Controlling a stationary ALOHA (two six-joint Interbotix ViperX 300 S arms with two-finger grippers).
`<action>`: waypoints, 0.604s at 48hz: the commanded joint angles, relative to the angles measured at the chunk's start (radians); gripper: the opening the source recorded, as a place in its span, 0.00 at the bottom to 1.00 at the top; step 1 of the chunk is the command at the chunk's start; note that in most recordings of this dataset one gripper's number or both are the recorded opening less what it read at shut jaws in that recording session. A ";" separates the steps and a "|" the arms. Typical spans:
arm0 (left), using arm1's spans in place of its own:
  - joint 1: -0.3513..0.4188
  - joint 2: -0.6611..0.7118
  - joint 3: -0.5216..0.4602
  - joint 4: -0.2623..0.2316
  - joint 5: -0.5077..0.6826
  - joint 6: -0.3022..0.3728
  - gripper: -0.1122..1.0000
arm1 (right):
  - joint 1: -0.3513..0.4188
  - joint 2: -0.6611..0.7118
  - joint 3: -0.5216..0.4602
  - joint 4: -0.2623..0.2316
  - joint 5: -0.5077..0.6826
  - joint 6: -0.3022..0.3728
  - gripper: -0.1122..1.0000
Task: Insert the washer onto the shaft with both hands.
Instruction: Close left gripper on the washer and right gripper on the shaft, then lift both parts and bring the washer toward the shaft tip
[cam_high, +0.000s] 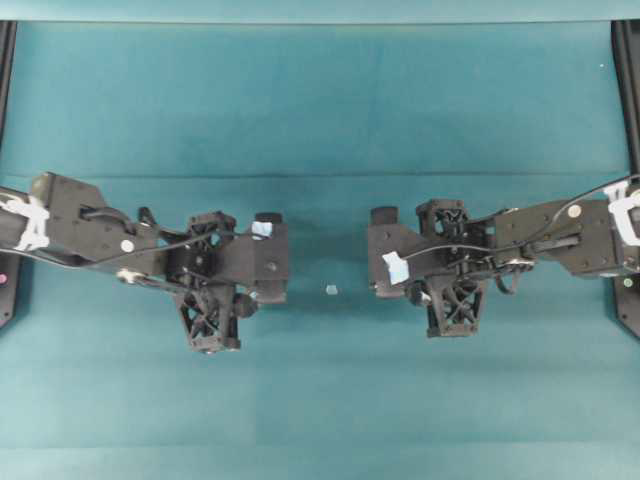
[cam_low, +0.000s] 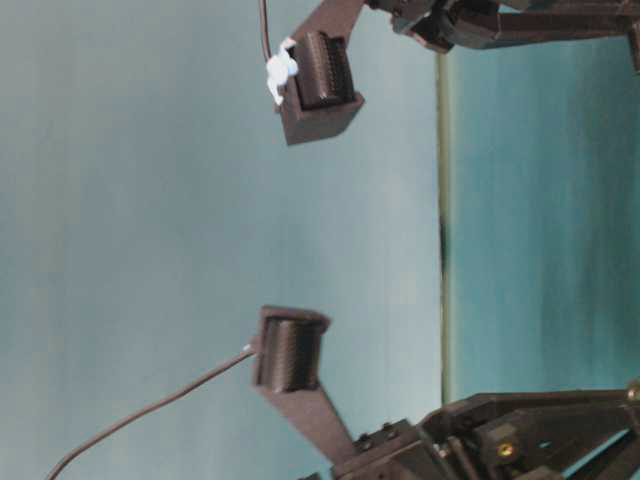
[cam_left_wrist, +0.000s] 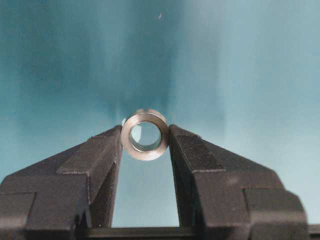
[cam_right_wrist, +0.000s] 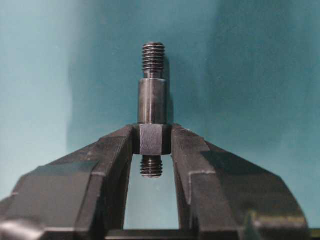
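The washer (cam_left_wrist: 145, 153), a small silvery ring, is pinched at its sides between my left gripper's (cam_left_wrist: 145, 135) black fingertips. Its hole faces the camera and the teal table shows through it. My right gripper (cam_right_wrist: 152, 138) is shut on the shaft (cam_right_wrist: 152, 100), a dark stepped pin. The fingers (cam_right_wrist: 112, 150) clamp its squarish middle block. One threaded end juts out past the tips and the other sits between the fingers. From overhead, the left arm (cam_high: 230, 262) and right arm (cam_high: 430, 255) face each other across a gap; washer and shaft are hidden there.
A teal cloth (cam_high: 320, 110) covers the table. A tiny pale fleck (cam_high: 330, 289) lies on it in the gap between the two arms, and it shows far ahead in the left wrist view (cam_left_wrist: 160, 16). Black frame rails stand at the far left (cam_high: 5, 60) and right (cam_high: 628, 80).
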 joint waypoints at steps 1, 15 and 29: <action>-0.002 -0.040 0.005 0.002 -0.012 0.002 0.41 | 0.003 -0.026 -0.002 0.008 -0.021 0.006 0.11; -0.002 -0.061 0.031 0.002 -0.028 0.000 0.41 | 0.003 -0.035 0.012 0.015 -0.054 0.005 0.11; -0.002 -0.072 0.023 0.002 -0.052 0.000 0.41 | 0.003 -0.046 0.018 0.028 -0.075 0.008 0.11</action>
